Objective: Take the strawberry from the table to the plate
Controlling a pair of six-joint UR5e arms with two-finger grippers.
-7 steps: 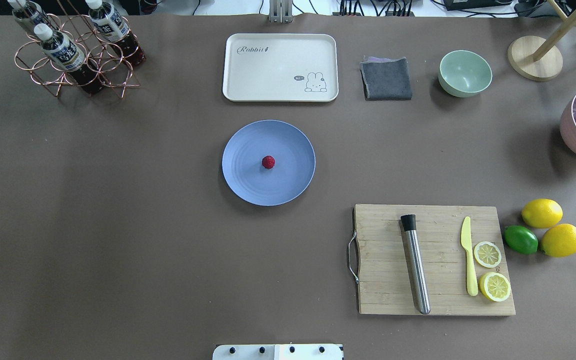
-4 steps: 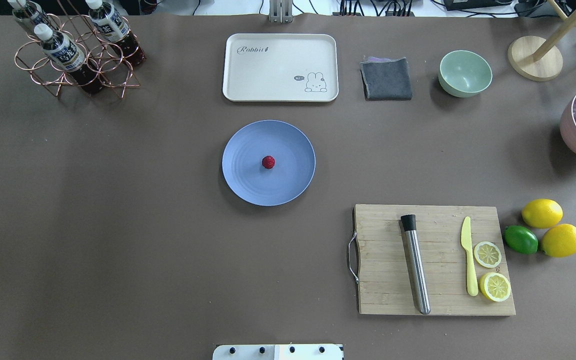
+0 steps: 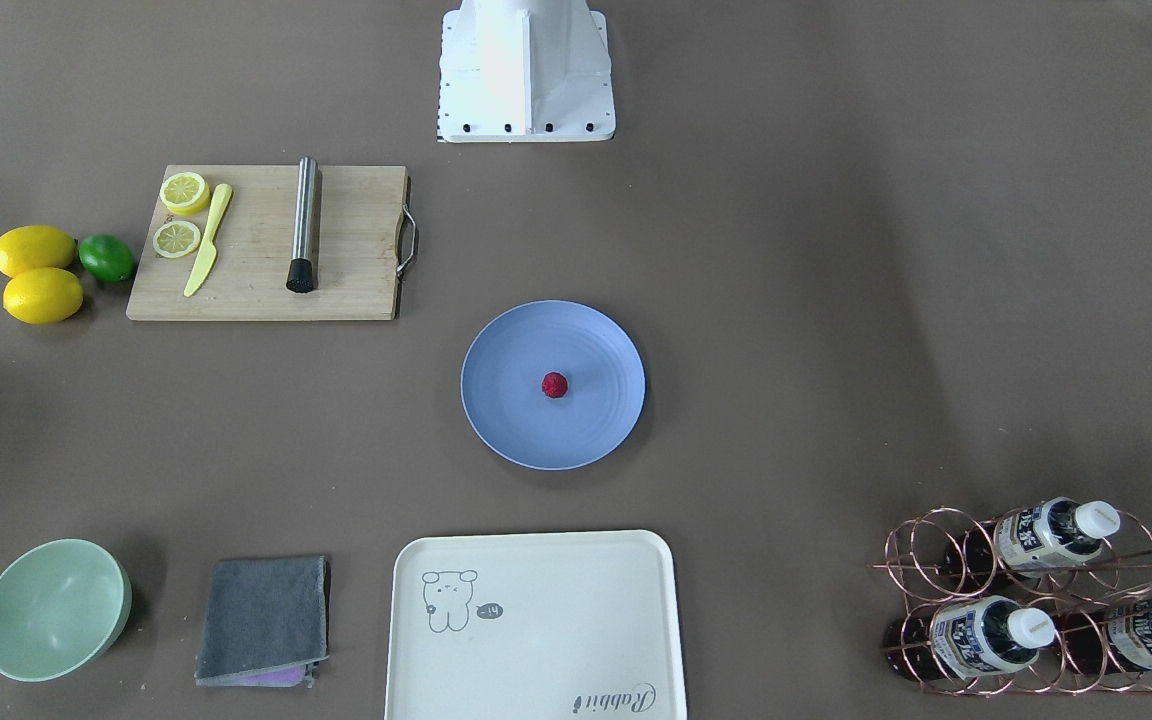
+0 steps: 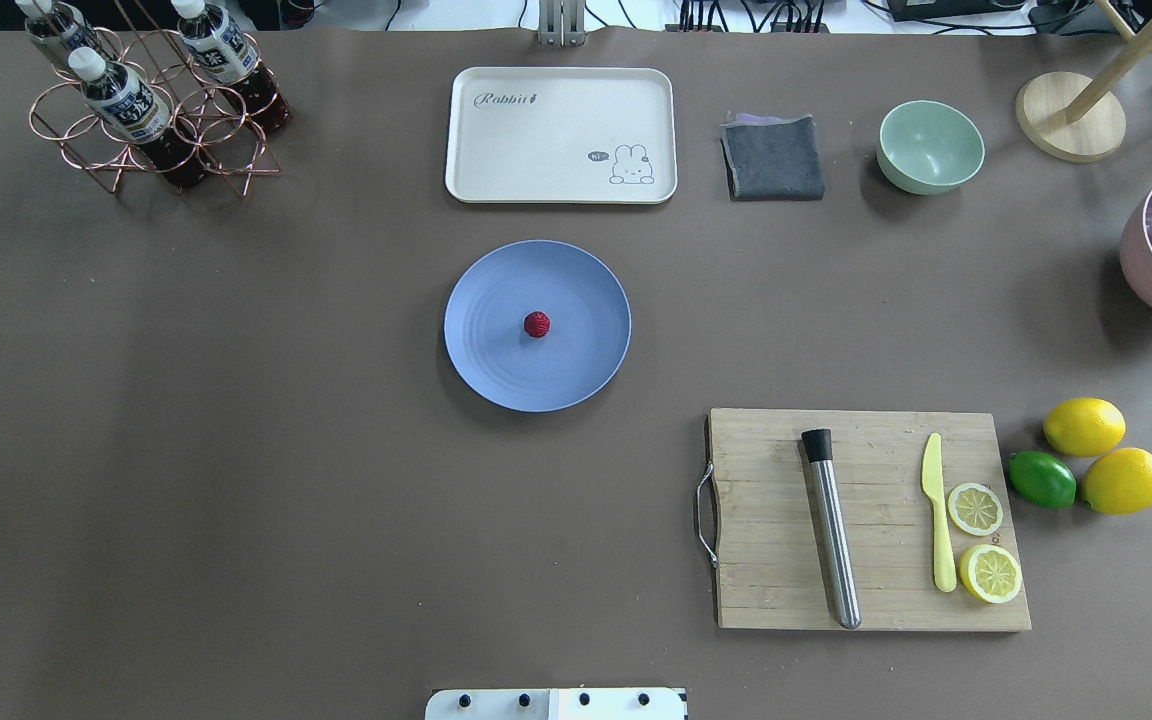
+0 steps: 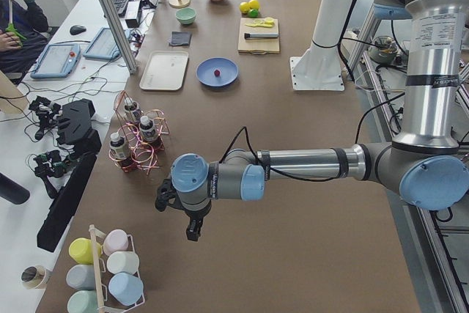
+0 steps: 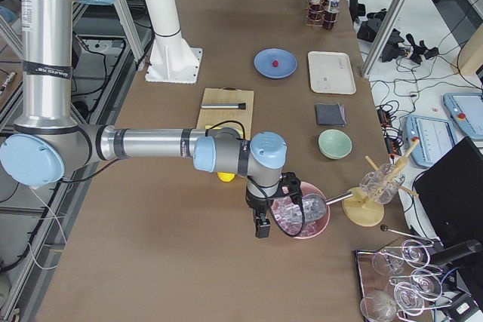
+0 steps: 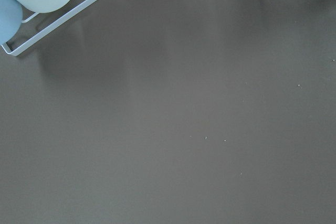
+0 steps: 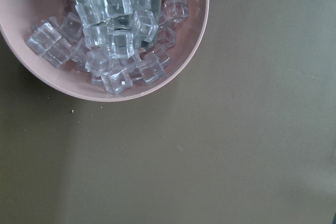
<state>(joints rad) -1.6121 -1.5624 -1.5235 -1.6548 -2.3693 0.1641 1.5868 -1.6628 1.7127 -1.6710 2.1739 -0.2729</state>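
Note:
The small dark-red strawberry (image 4: 536, 324) (image 3: 555, 385) lies at the middle of the round blue plate (image 4: 496, 375) (image 3: 516, 430), which rests on the brown table (image 4: 236, 480). Neither gripper is near it. My left gripper (image 5: 192, 232) hangs well above the table's far left end, beside a rack of pastel cups. Over at the table's right end, my right gripper (image 6: 261, 227) hovers next to the pink ice bowl. Both show only in the side views, so I cannot tell whether they are open or shut.
A cream tray (image 4: 556, 130), grey cloth (image 4: 774, 158) and green bowl (image 4: 930, 147) line the far edge. A bottle rack (image 4: 151, 110) stands far left. The cutting board (image 4: 766, 560) carries a muddler (image 4: 831, 530), knife and lemon slices, with lemons (image 4: 1084, 426) beside it. Pink ice bowl (image 8: 173, 72) at right.

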